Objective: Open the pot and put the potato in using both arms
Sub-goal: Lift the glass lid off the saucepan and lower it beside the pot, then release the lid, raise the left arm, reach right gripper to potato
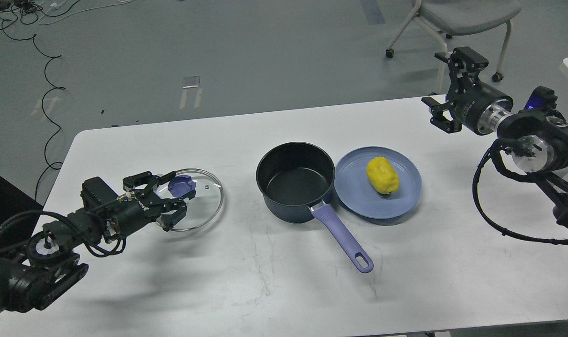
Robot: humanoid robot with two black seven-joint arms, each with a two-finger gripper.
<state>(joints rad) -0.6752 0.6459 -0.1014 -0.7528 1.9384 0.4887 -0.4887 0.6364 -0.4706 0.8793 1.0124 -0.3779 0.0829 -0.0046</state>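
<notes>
Head view: the left gripper (164, 201) sits low over the white table (124, 281), at the near-left rim of a glass lid (192, 199) that it holds just above the table. Its jaws stand spread, one finger above and one below the lid's left edge as seen here, with the lid's purple knob clamped between them.

Well to the right of those jaws stands the pot (295, 182), uncovered, its black inside bare. Its purple handle (342, 238) runs toward the near right, ending in a hole.

The right gripper (447, 86) hangs high at the table's far right edge, jaws wide apart and holding nothing. Below and to the left of these jaws, well apart from them, a blue plate (358, 206) lies touching or just beside the pot's right wall. The potato (382, 175) rests on this plate, nearer its far side, between the pot and the right gripper's side of the table.

Beyond the table is grey floor with a chair (461, 18) behind the right gripper and black cables (45, 70) far behind the left one.
</notes>
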